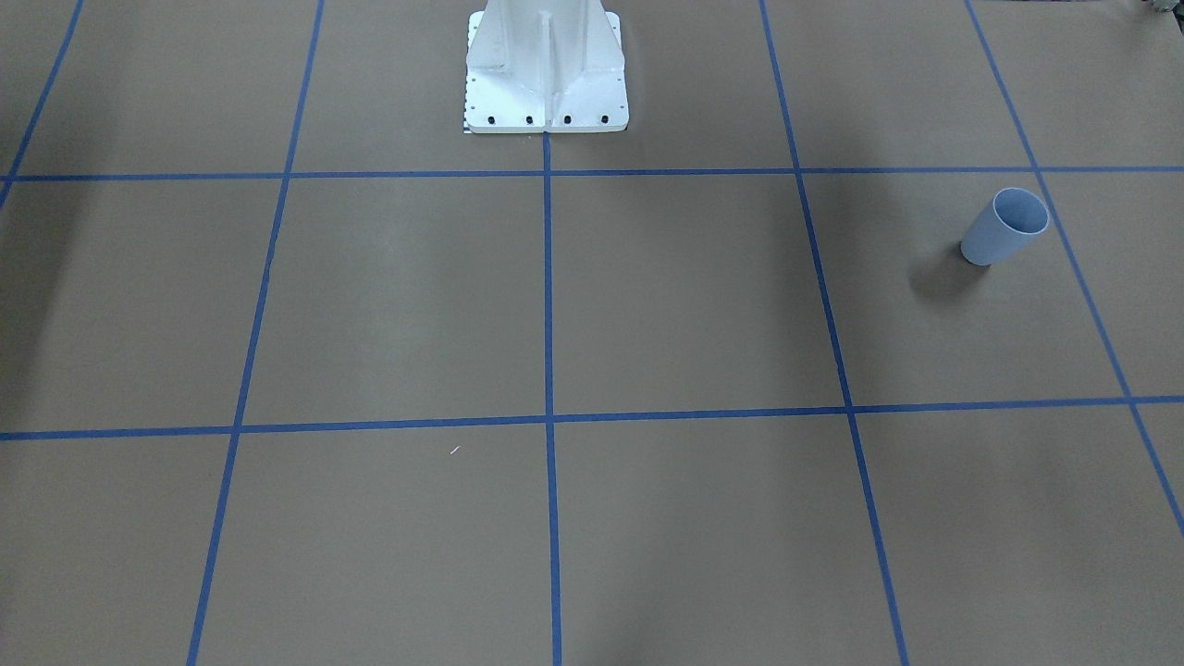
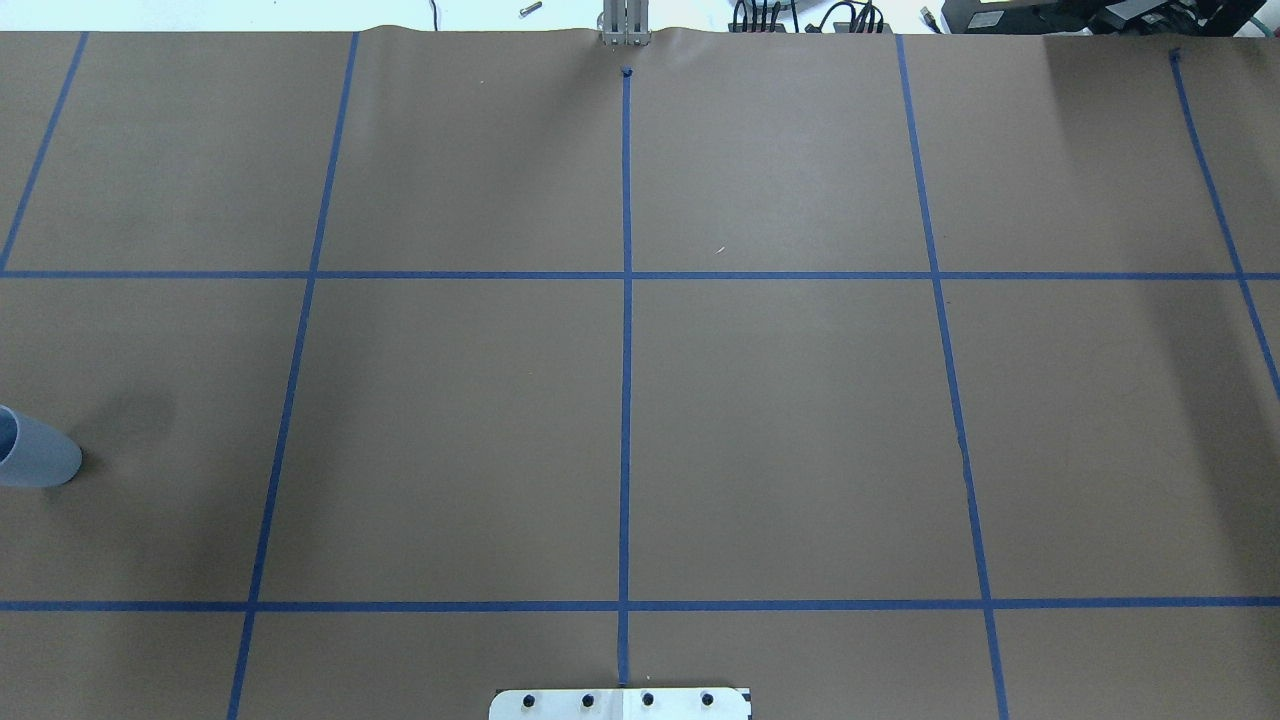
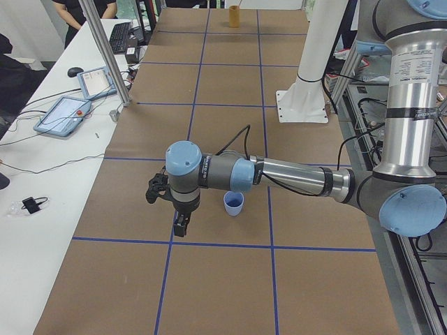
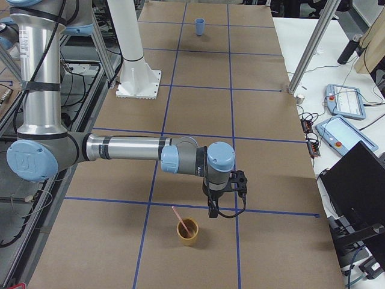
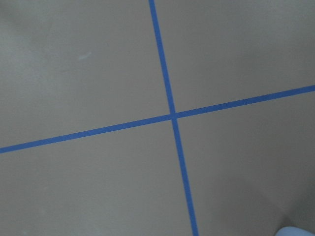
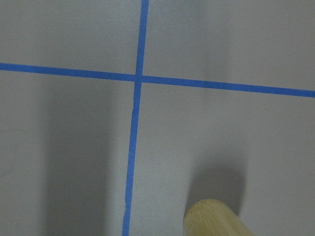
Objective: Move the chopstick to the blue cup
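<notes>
The blue cup (image 1: 1004, 227) stands upright on the brown table on my left side. It also shows at the left edge of the overhead view (image 2: 35, 455), in the left side view (image 3: 234, 204) and far off in the right side view (image 4: 200, 26). One pale-pink chopstick (image 4: 179, 218) leans in a tan wooden cup (image 4: 187, 231) at the table's right end. My left gripper (image 3: 180, 225) hangs above the table beside the blue cup. My right gripper (image 4: 213, 209) hangs just beside the tan cup. I cannot tell whether either is open or shut.
Blue tape lines (image 2: 626, 350) grid the brown table. The white robot pedestal (image 1: 546, 65) stands at mid-table on the robot's side. The tan cup's lower part shows in the right wrist view, and a sliver of the blue cup (image 5: 295, 231) in the left wrist view. Benches with tablets (image 3: 63, 115) flank the far side.
</notes>
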### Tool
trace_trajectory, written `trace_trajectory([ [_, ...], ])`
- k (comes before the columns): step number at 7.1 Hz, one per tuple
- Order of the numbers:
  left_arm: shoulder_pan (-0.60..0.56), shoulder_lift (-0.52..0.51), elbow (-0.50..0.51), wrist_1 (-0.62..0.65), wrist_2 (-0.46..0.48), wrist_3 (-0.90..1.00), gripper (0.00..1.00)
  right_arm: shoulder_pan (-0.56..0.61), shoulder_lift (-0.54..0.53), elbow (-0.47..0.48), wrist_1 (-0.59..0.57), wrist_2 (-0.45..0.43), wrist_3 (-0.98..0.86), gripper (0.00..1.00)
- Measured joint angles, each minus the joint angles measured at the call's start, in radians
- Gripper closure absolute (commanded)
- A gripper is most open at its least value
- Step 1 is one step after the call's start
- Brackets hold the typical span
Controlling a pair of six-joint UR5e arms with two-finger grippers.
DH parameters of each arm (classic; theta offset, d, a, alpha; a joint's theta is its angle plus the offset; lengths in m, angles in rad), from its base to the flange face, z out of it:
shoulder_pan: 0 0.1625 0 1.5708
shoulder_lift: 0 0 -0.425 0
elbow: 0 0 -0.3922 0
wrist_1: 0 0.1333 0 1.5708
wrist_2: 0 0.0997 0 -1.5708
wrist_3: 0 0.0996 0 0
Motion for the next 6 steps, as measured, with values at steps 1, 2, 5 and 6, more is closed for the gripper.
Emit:
trace_trajectory([
  [1,0.027,0.023,-0.02,-0.006,-0.017,-0.078,0.02,0.0,-0.002,0.009,0.0,0.0,0.0,0.0],
  [2,0.072,0.061,-0.05,-0.032,-0.026,-0.178,0.02,0.0,-0.004,0.021,-0.001,0.001,0.001,0.0],
  [5,0.223,0.245,-0.102,-0.356,-0.04,-0.491,0.02,0.0,-0.009,0.031,-0.001,0.001,0.002,0.0],
  [6,0.274,0.276,-0.103,-0.431,-0.041,-0.564,0.02,0.0,-0.011,0.031,0.0,0.0,0.002,0.0],
])
